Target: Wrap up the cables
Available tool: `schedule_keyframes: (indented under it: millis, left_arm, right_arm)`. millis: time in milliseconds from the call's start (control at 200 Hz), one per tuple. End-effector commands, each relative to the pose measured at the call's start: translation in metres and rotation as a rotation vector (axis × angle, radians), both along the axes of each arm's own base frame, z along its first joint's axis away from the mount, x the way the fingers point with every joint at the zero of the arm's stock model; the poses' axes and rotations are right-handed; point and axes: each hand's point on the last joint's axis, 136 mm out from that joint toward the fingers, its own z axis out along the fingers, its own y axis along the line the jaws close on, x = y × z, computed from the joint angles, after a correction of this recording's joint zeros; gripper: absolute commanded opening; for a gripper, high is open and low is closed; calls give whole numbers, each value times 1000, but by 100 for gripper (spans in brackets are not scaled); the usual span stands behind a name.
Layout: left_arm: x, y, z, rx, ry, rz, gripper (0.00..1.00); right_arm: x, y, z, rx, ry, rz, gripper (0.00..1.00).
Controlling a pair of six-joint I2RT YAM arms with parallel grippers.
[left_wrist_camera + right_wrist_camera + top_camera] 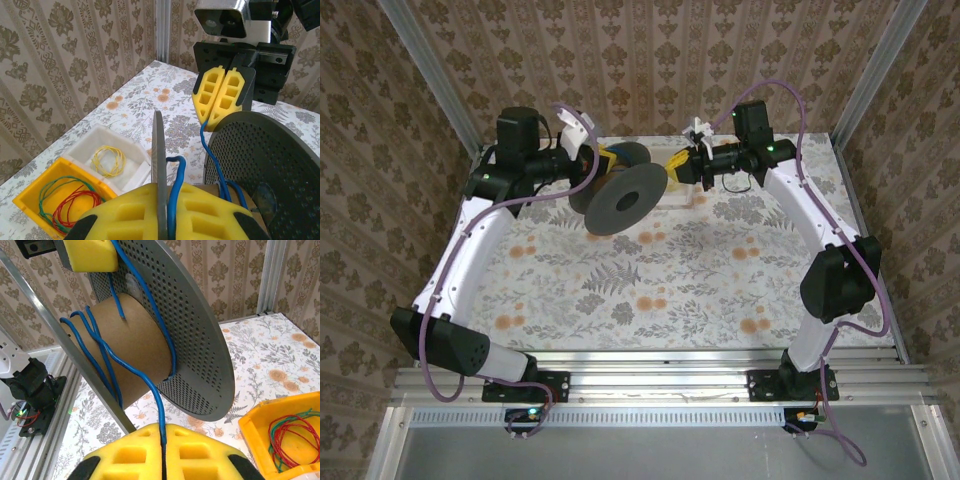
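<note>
At the far edge of the floral table (650, 290), two grippers meet around one black spool (620, 197), which has two perforated flanges and one cardboard core (140, 340).

Left gripper (162, 205): its two yellow fingers are clamped on the thin rim of one flange, with the blue cable (175, 180) running between them beside that rim.

Right gripper (162, 450): its two yellow fingers are pressed together, pinching the blue cable just off the spool. From the left wrist it appears above the second flange, with the cable hanging from its tips.

Blue cable: one wire. It crosses the core in several slanted passes, and one free end lies against the cardboard near the inner face of a flange.

Two bins sit side by side on the table beside the spool. The yellow bin (30, 200) holds two loose coils, one red cable (75, 205) and one green cable (55, 187). The white bin (82, 145) holds one coil, the yellow cable (120, 162). Four cables can be counted in total.
</note>
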Motion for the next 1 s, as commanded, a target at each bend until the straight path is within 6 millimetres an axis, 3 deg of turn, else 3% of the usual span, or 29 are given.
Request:
schedule_keyframes:
  millis: [0, 305, 425, 535, 720, 875, 995]
  left_arm:
    - [-29, -15, 66, -140, -157, -140, 0]
    - [-31, -22, 64, -136, -152, -154, 0]
    - [-30, -23, 64, -139, -147, -159, 0]
    - [-28, -25, 62, -142, -144, -162, 0]
    - [-25, -26, 57, -145, -133, -159, 0]
    - [-18, -27, 56, -175, -124, -156, 0]
    - [-13, -29, 58, -208, -118, -162, 0]
  right_arm:
    - [10, -9, -19, -51, 78, -70, 15]
    - [19, -14, -7, -62, 66, -139, 29]
    - [21, -26, -5, -62, 71, -182, 43]
    - [22, -49, -3, -23, 96, -233, 63]
    - [-4, -87, 3, 144, 152, -219, 79]
    - [-34, -76, 4, 208, 182, -114, 93]
    - [-52, -56, -4, 205, 186, -61, 96]
